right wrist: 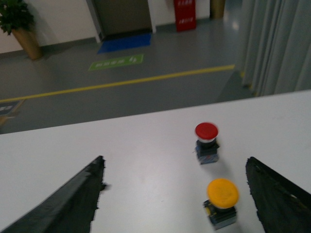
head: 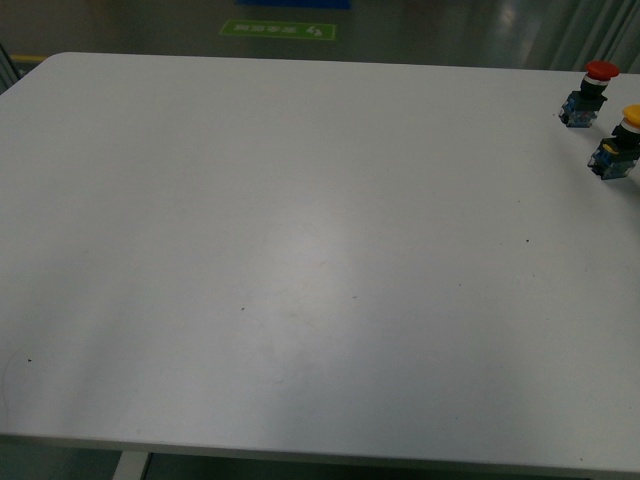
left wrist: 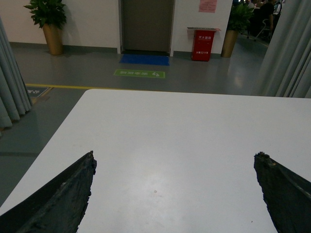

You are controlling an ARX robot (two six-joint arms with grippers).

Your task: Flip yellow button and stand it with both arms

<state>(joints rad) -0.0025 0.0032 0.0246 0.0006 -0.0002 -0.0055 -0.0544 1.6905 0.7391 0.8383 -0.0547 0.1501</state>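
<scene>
The yellow button (head: 620, 143) stands cap up on its black-and-blue body at the far right edge of the white table (head: 300, 250), partly cut off by the front view's border. In the right wrist view the yellow button (right wrist: 222, 200) sits between the spread fingers of my open right gripper (right wrist: 175, 162), closer to one finger (right wrist: 277, 199) and touching neither. My left gripper (left wrist: 175, 155) is open over bare table with nothing between its fingers. Neither arm shows in the front view.
A red-capped switch (head: 591, 93) of the same size stands upright just beyond the yellow one, also seen as the red-capped switch (right wrist: 206, 142) in the right wrist view. Past the table's far edge lies grey floor (left wrist: 146, 73) with curtains (right wrist: 277, 43) to the side.
</scene>
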